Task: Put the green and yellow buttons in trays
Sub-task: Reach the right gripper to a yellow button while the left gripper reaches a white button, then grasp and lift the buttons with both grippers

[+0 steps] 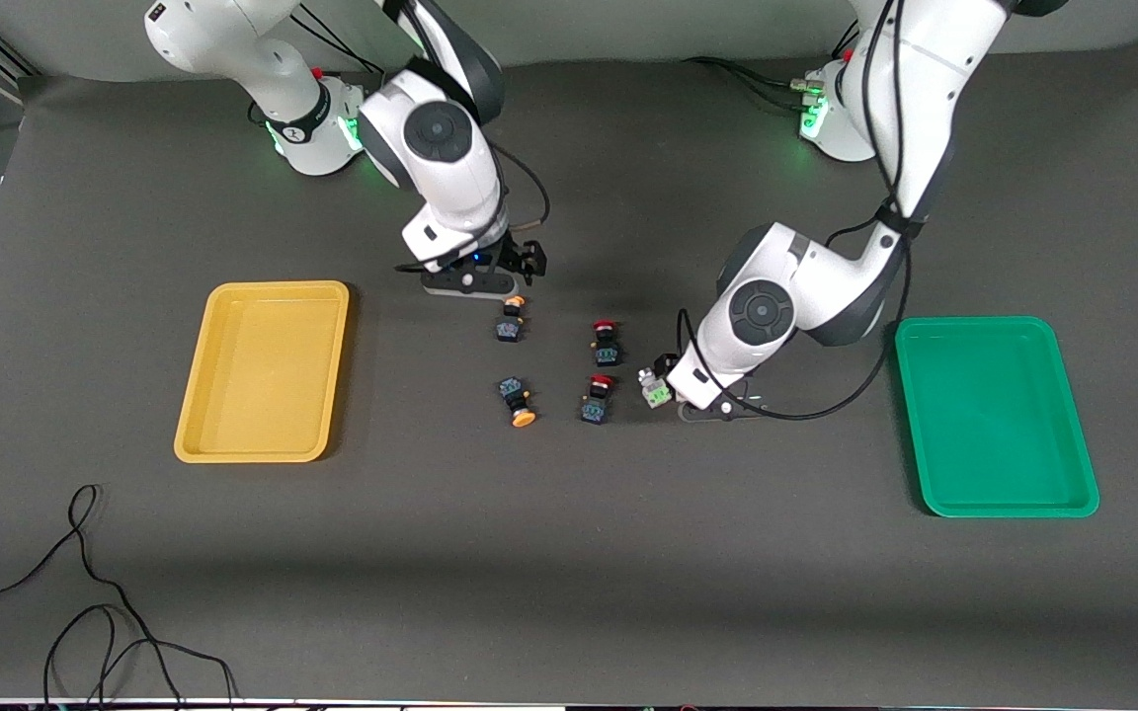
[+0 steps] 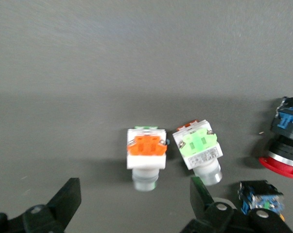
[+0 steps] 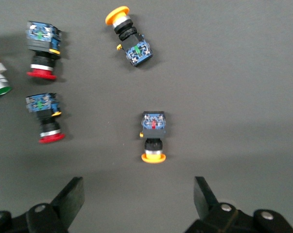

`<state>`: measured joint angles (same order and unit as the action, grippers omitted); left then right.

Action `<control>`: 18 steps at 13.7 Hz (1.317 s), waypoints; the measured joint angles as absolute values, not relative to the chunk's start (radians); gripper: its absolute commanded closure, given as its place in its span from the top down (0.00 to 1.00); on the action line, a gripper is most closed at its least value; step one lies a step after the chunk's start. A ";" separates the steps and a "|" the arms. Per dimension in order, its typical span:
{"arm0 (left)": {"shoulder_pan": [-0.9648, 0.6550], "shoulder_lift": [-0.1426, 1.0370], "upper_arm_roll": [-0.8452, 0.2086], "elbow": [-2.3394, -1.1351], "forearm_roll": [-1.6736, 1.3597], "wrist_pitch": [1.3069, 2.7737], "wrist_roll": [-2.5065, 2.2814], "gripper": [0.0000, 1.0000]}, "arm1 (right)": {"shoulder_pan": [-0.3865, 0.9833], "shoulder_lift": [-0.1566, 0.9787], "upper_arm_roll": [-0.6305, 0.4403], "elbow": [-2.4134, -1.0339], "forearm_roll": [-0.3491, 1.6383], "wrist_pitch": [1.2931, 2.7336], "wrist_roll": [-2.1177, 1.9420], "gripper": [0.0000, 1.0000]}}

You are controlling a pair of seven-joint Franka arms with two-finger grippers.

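The two yellow-capped buttons lie mid-table: one [image 1: 511,318] [image 3: 153,136] just below my open right gripper [image 3: 136,196] [image 1: 515,265], the other [image 1: 518,402] [image 3: 129,36] nearer the front camera. Two white-grey switches [image 1: 655,388] lie side by side, one orange-faced [image 2: 146,150], one green-faced [image 2: 199,148]. My left gripper [image 2: 135,201] [image 1: 690,390] hovers low by them, open, the orange-faced one ahead of its gap. The yellow tray [image 1: 263,370] sits toward the right arm's end, the green tray [image 1: 994,415] toward the left arm's end. Both trays hold nothing.
Two red-capped black buttons [image 1: 606,342] [image 1: 598,397] lie between the yellow-capped ones and the switches. A loose black cable [image 1: 85,592] curls on the table near the front edge at the right arm's end.
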<state>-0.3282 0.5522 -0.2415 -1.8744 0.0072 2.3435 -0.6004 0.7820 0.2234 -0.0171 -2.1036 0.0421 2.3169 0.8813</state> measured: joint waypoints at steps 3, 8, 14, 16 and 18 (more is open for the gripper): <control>-0.339 0.587 -0.241 -1.899 0.041 2.408 -0.603 1.00 | 0.780 0.338 -0.029 -2.110 0.041 2.436 0.881 1.00; -0.339 0.587 -0.233 -1.963 0.074 2.489 -0.603 1.00 | 0.779 0.451 -0.044 -2.136 0.041 2.577 0.881 1.00; -0.339 0.597 -0.225 -1.969 0.078 2.527 -0.603 0.00 | 0.780 0.483 -0.043 -2.134 0.041 2.613 0.881 0.35; -0.336 0.597 -0.223 -1.966 0.079 2.528 -0.603 0.00 | 0.780 0.483 -0.043 -2.133 0.041 2.613 0.881 0.27; -0.334 0.592 -0.223 -1.965 0.079 2.528 -0.605 0.00 | 0.780 0.483 -0.043 -2.132 0.041 2.613 0.881 0.26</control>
<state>-0.3339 0.5920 -0.2232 -1.9647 0.0785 2.5278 -0.6047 0.7801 0.4829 -0.0431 -2.1323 0.0412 2.6129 0.8813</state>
